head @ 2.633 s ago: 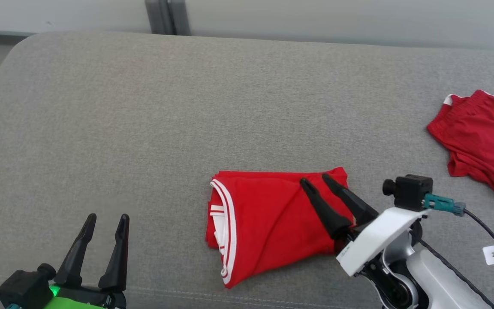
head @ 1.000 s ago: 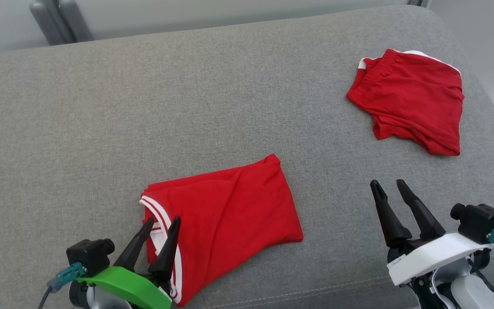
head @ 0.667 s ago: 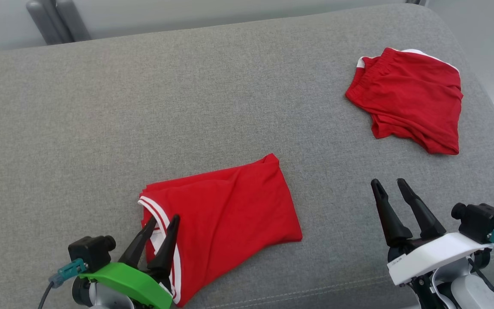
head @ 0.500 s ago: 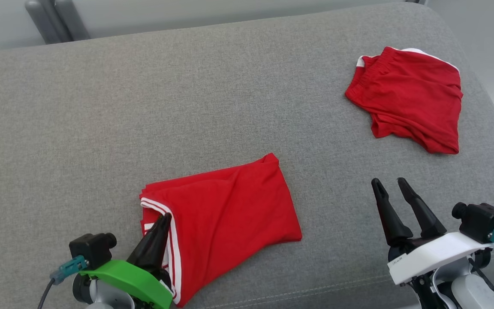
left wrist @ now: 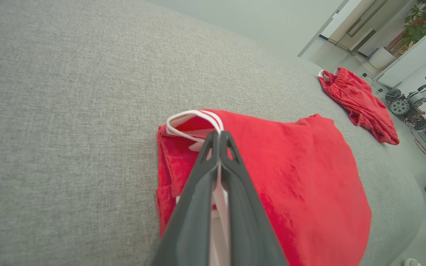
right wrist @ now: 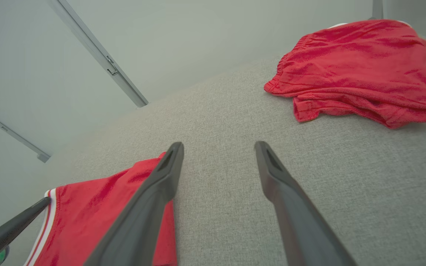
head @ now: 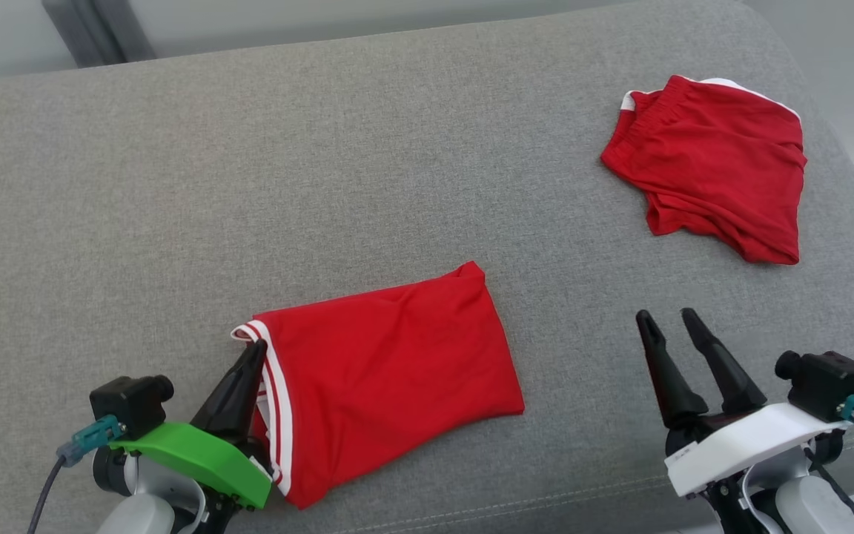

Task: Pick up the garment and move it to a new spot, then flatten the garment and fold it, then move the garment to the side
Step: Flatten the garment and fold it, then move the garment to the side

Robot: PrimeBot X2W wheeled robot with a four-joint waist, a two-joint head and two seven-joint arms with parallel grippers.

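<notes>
Grip locked: left hand is clamped on the white-striped edge of the folded red garment, which lies front and centre on the grey cushion. Right hand gapes wide, empty, off to its right; red shorts lie far right, well apart.

Left gripper: fingers pressed together, garment trim pinched between tips; green wrist behind claw. Right gripper: fingers spread apart; white wrist behind claw.
</notes>
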